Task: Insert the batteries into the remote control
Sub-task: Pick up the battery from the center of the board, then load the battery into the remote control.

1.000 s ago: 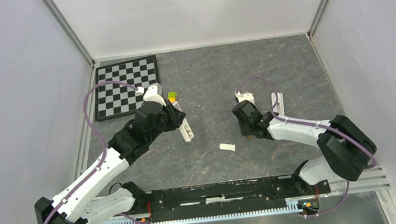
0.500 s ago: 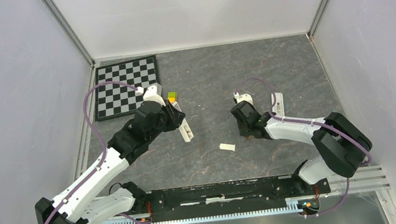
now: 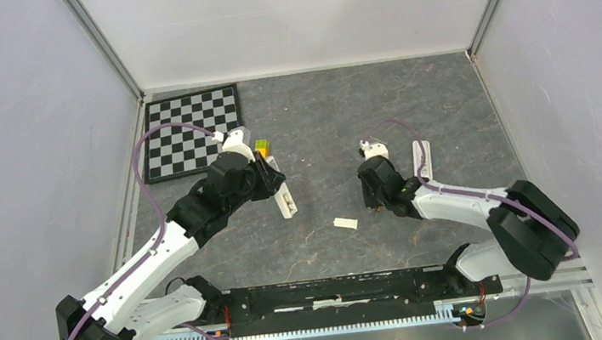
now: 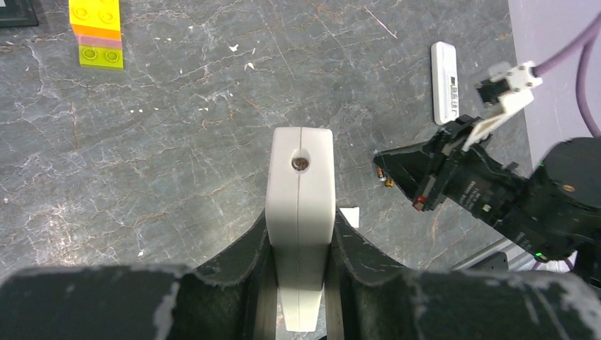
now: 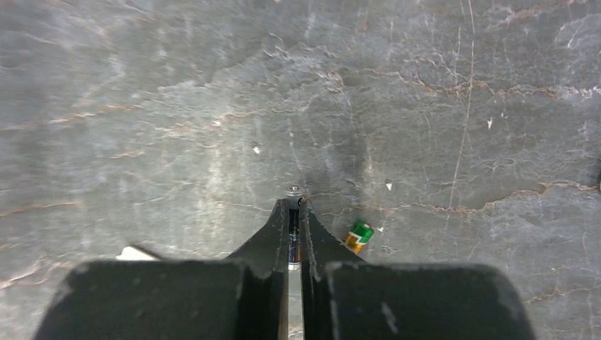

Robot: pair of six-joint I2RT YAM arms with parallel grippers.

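On your left, the left gripper (image 4: 300, 237) is clenched on the remote (image 4: 300, 170), gripping its long sides with its nose aimed toward the other arm. You can see its open battery bay from the top view, and no battery shows in it. Between the arms a small white tab (image 3: 345, 223) lies flat on the table (image 3: 317, 117); I judge it to be the bay cover. On your right, the right gripper (image 5: 294, 212) is low at the table, jaws pinched on one battery (image 5: 294, 191), whose tip pokes out past the fingertips. A second battery (image 5: 358, 236) lies loose just beside those fingers. Further right, a second white remote (image 3: 421, 159) lies apart from both grippers. By my reading you are early: one battery grasped, none seated, and every insertion left to do.
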